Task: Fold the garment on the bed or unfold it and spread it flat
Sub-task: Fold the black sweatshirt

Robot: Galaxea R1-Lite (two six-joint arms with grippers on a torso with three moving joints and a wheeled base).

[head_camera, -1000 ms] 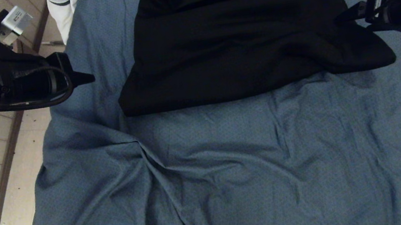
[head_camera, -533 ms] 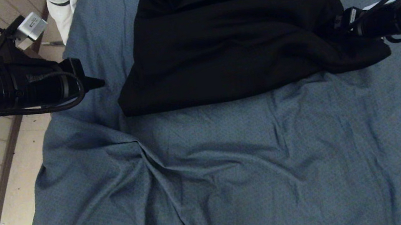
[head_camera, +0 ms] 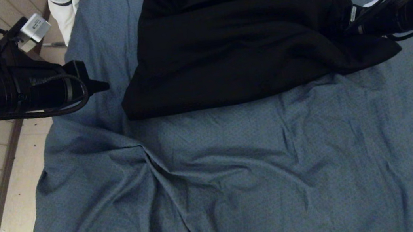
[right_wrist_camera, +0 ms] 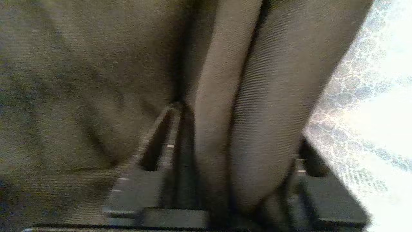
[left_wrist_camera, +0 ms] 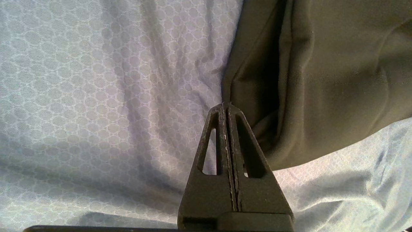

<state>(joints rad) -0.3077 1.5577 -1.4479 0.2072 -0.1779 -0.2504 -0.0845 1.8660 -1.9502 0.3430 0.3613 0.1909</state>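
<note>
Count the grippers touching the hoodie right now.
1. The right gripper is at the hoodie's right edge with a fold of cloth between its fingers. The left gripper sits shut over the bed, beside the hoodie, apart from it.

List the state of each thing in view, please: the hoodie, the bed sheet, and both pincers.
Hoodie: folded over, bunched, lying on the bed.
Bed sheet: wrinkled, with creases.
Left pincer: shut, empty, above the sheet beside the hoodie's edge.
Right pincer: closing around a fold of the hoodie at its right side.
</note>
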